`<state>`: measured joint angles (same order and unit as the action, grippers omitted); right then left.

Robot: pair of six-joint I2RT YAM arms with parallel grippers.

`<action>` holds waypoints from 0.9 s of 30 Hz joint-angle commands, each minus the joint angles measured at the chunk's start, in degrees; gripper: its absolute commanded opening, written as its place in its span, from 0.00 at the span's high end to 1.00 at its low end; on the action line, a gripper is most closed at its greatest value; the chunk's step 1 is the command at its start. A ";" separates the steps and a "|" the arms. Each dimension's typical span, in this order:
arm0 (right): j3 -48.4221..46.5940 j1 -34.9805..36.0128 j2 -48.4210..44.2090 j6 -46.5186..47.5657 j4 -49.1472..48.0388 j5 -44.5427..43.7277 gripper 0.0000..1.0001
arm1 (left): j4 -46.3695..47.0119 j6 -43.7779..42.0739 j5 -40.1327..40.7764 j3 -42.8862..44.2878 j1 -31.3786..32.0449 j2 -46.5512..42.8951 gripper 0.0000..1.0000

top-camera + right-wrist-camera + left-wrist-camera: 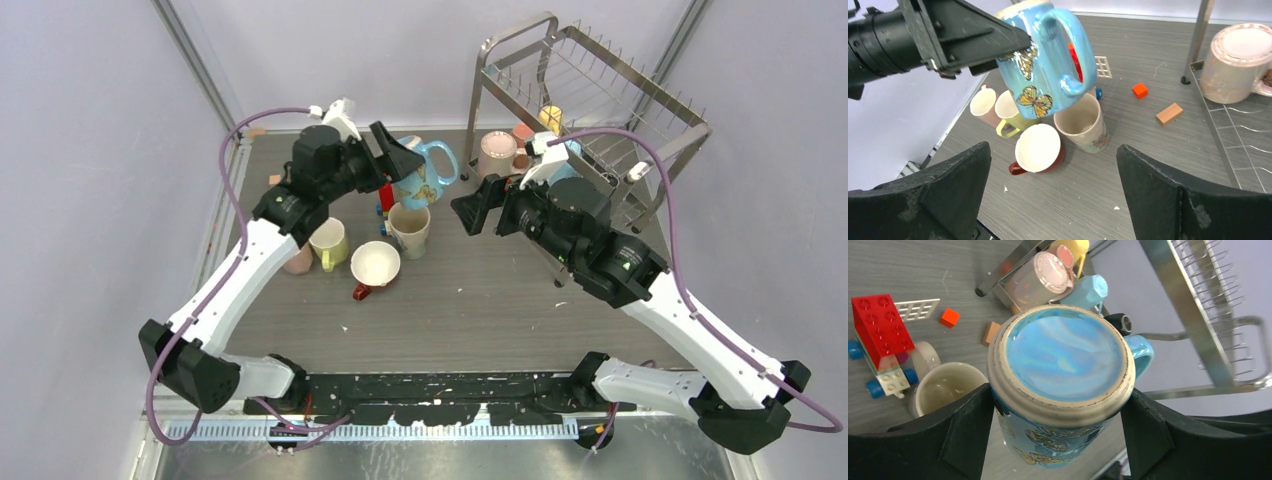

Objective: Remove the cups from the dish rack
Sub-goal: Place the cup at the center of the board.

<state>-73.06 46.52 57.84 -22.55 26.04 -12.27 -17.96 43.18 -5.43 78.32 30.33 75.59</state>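
Observation:
My left gripper (400, 165) is shut on a light blue butterfly mug (432, 172), held tilted above the table with its base (1063, 355) facing the wrist camera. Below it stand a beige mug (1080, 122), a dark red mug (1038, 149), a pale yellow mug (1010, 107) and a pink one (982, 102). The silver wire dish rack (600, 90) is at the back right. Its lower tier holds an upturned pinkish mug (1238, 62), a light blue cup (1088, 290) and a yellow cup (550, 117). My right gripper (470, 212) hangs open and empty between the rack and the table mugs.
A red toy block vehicle (880, 330) stands beside the beige mug. A small orange cube (1140, 90) and a wooden block (1169, 113) lie near the rack's leg (1198, 40). Pale walls close in the table on the left, back and right.

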 commanded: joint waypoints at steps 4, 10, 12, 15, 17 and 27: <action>6.59 0.28 -2.74 3.17 -16.04 4.21 0.00 | 10.58 16.65 -18.03 2.89 -8.64 -6.81 1.00; 10.35 0.32 -1.81 4.89 -24.64 4.70 0.01 | 20.43 28.30 -25.19 -0.65 -12.30 -7.38 1.00; 10.55 0.32 -0.67 5.47 -27.97 4.90 0.03 | 22.59 30.64 -26.34 -1.26 -12.63 -7.47 1.00; 10.78 0.31 1.11 6.44 -31.16 3.94 0.05 | 25.09 33.54 -27.46 -1.88 -12.92 -7.63 1.00; 10.10 0.32 2.72 7.29 -32.68 4.02 0.07 | 26.33 35.27 -28.06 -2.25 -13.08 -7.81 1.00; 6.97 -0.47 7.18 9.77 -36.83 6.17 0.23 | 29.57 40.14 -30.10 -2.86 -13.70 -9.17 1.00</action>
<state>-62.43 46.35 64.95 -14.41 -4.21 -7.55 0.49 79.18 -32.82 73.78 17.10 70.87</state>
